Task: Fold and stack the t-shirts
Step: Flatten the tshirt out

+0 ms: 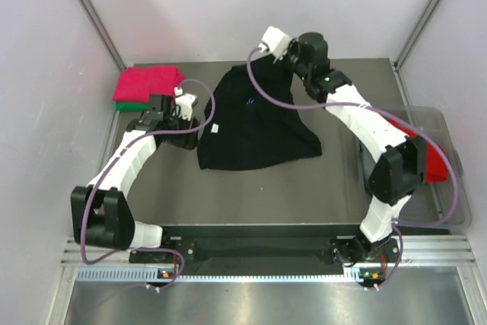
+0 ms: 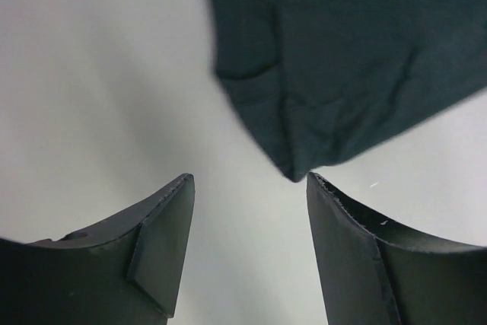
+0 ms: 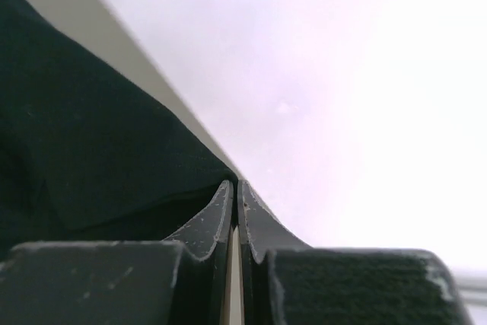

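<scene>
Pinching the black t-shirt (image 1: 255,123) at its 12 o'clock edge: right gripper (image 3: 236,188) fully closed, cloth peaked there. Shirt lies rumpled at the centre of the table (image 1: 259,195). Left gripper (image 2: 247,180) at the shirt's 9 o'clock, jaws wide, holding nothing; a shirt corner sits just beyond the tips. Pink-red tee (image 1: 148,80) folded atop green tee (image 1: 128,105), table's 10 o'clock. Clear bin (image 1: 449,123) at 3 o'clock holds a red tee (image 1: 435,164), with the right arm crossing over it.
</scene>
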`<state>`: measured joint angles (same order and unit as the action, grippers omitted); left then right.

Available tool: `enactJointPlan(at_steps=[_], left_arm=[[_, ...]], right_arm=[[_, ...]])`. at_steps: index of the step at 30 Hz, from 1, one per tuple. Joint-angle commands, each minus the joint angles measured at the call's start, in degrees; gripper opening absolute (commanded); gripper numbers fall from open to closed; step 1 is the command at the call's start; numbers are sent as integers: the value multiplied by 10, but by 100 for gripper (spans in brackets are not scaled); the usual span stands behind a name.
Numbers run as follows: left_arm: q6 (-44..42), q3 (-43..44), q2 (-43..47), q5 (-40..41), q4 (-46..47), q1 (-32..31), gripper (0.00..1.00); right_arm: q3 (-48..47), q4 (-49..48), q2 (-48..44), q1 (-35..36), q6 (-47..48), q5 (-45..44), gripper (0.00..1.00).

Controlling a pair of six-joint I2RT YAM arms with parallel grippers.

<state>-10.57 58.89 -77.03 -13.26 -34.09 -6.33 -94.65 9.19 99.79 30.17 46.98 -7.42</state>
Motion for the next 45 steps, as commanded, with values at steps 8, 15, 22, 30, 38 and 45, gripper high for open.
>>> enactJointPlan(at_steps=[8,15,22,30,38,45], left_arm=[[-19,127,-160,-84,42,-70,55],[-22,295,-320,-74,68,-112,59],[11,437,-461,-45,67,-119,57],[34,549,-565,-31,83,-118,50],[61,633,-626,-23,100,-119,47],[68,670,-668,-25,91,-119,43]], right_arm=[[-88,-1,84,-38,-63,-22,0],[-53,-8,83,-39,-66,-36,0],[-48,-1,92,-45,-75,-39,0],[-36,-7,91,-46,-80,-36,0],[-14,-12,86,-48,-84,-33,0],[-10,-13,90,-48,-85,-32,0]])
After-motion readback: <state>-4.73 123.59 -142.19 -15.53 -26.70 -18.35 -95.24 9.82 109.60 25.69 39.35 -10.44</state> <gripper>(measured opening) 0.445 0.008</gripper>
